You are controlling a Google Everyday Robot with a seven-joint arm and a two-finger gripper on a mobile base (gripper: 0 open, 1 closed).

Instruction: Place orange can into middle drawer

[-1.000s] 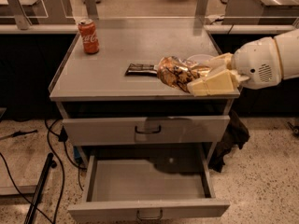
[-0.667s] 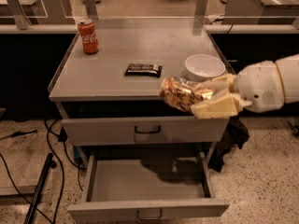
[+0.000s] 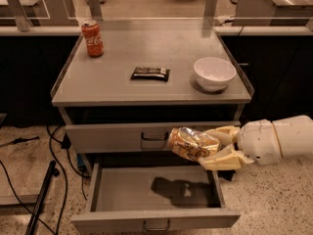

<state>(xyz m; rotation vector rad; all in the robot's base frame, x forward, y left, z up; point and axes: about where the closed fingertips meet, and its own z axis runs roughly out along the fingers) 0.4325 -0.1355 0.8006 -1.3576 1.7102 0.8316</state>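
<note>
From the one camera view, the pincer has dropped in the last second from counter height, where it hid the white bowl, to a spot in front of the shut upper drawer. It is clamped around the orange can, which lies on its side in the air, with one finger above and one below. The can hangs above the right part of the pulled-out middle drawer and throws a shadow on its floor. I'd say the carry is nearly over, with only the lowering and letting go left. That drawer holds nothing I can see, and the bowl looks empty too. A red cola can and a dark snack bar sit on the counter.
</note>
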